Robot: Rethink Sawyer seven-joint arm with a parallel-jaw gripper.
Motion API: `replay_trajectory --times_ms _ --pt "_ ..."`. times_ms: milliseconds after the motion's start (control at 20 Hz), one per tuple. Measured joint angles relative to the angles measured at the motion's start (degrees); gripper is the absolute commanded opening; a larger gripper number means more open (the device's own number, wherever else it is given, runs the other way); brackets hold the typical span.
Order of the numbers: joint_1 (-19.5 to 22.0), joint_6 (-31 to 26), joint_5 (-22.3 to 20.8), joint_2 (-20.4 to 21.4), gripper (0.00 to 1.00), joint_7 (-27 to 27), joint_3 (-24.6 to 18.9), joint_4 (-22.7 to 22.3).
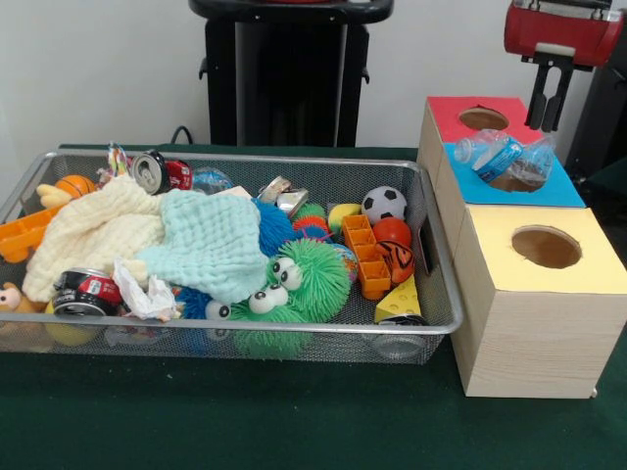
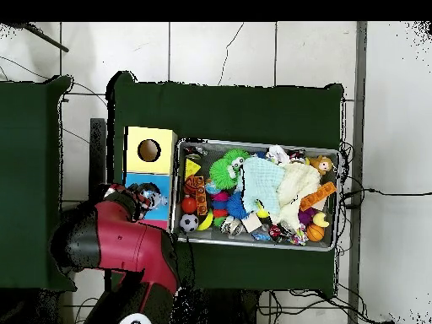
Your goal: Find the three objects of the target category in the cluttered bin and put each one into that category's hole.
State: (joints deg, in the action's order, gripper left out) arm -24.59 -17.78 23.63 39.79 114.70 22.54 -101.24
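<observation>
A see-through wrinkly bottle with a blue label [image 1: 502, 157] lies on its side on the blue-topped box [image 1: 563, 191], across its hole. It also shows in the overhead view [image 2: 153, 199]. My gripper [image 1: 547, 117] hangs just above and to the right of the bottle, apart from it, closed and empty. The wire mesh bin [image 1: 294, 325] stands left of the boxes, full of toys. A see-through bluish thing [image 1: 211, 179] lies at the bin's back rim; I cannot tell whether it is a bottle. Another clear thing [image 1: 397, 343] lies at the front right corner, under a cheese wedge.
A red-topped box [image 1: 451, 110] and a yellow-topped box [image 1: 549, 279], each with a round hole, flank the blue one. The bin holds red-and-silver cans [image 1: 157, 172], a yellow cloth [image 1: 93, 230], a mint cloth [image 1: 211, 240], a green fuzzy toy [image 1: 299, 279] and a football [image 1: 384, 204].
</observation>
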Motion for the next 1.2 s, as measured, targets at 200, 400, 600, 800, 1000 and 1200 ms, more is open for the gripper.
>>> replay_trajectory --times_ms 200,400,600,800,1000,1200 --pt "0.0 0.0 0.0 0.0 0.0 0.0 0.0 0.0" --pt "0.0 0.0 0.0 0.0 0.0 0.0 0.0 0.0" --pt "0.0 0.0 0.0 0.0 0.0 0.0 0.0 0.0" --pt "0.0 0.1 0.0 0.0 0.0 0.0 0.0 0.0" --pt "0.0 0.4 0.0 -0.1 0.0 0.0 0.0 0.0" --pt "0.0 0.8 0.0 -0.1 0.0 0.0 0.0 0.0"
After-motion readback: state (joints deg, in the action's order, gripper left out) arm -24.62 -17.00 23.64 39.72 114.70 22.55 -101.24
